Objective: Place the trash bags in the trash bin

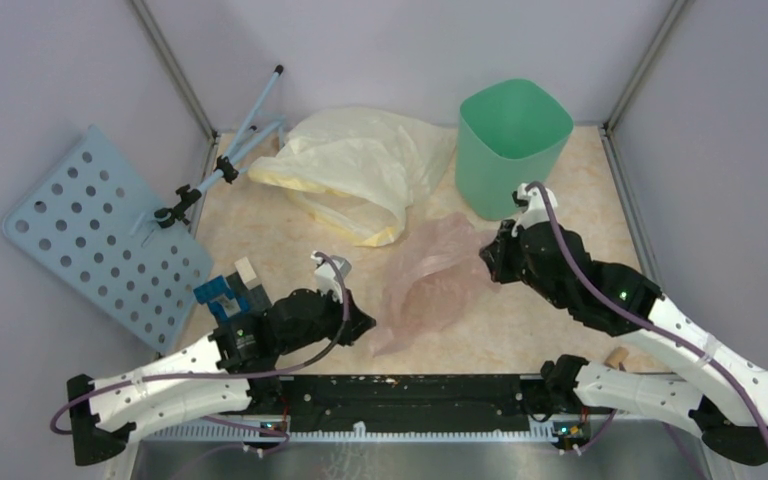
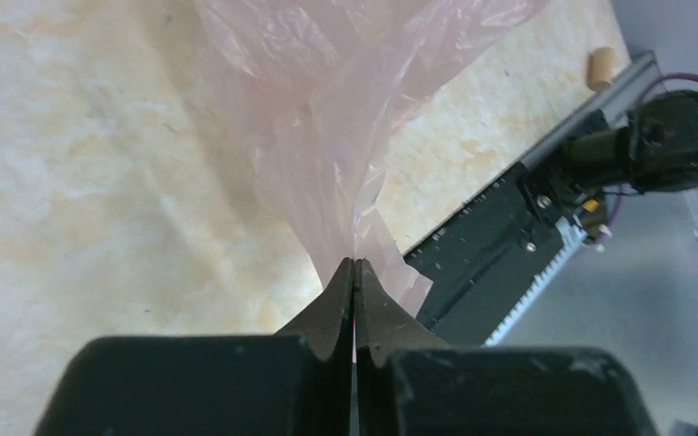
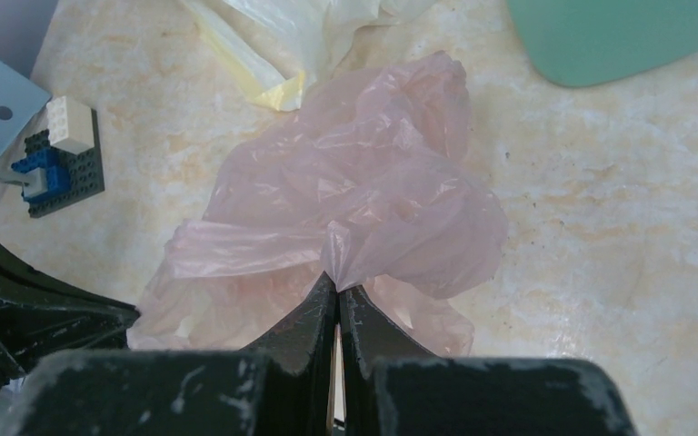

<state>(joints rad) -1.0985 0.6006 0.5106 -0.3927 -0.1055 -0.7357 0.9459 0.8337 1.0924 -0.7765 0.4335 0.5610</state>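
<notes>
Grip: left fingers [image 2: 332,309], right fingers [image 3: 309,313] both clamped pink trash bag [image 1: 430,290]
Care: even lift was needed toward mint-green bin [image 1: 490,185]

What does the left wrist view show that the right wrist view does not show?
Only the left wrist view: the black rail and a small cork-like cylinder. Only the right wrist view: the right gripper shut on the pink bag, the yellow bag, the green bin and a block stack. Both: the left gripper, the pink bag and the marbled table.
</notes>
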